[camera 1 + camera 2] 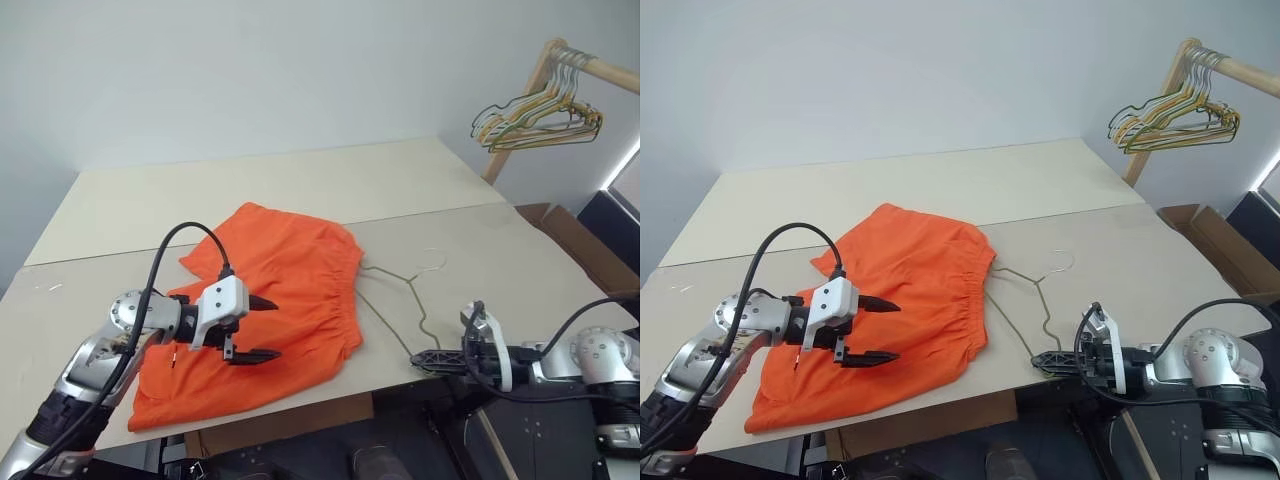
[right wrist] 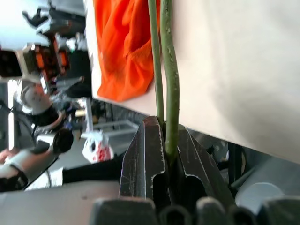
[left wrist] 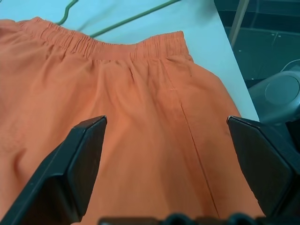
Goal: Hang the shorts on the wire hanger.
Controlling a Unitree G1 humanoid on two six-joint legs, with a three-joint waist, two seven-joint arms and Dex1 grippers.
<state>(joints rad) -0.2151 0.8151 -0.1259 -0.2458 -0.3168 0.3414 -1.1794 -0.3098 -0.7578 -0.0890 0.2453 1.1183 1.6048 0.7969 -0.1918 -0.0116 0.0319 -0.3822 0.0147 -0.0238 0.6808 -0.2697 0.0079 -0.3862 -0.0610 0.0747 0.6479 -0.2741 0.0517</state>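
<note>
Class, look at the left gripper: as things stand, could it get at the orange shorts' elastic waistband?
Probably yes. The left gripper hovers open right over the shorts, and the waistband lies bare just ahead of its fingers, with nothing between.

orange shorts (image 1: 270,310) lie flat on the table, wire hanger (image 1: 400,295) seemingly tucked under their waistband.
</note>
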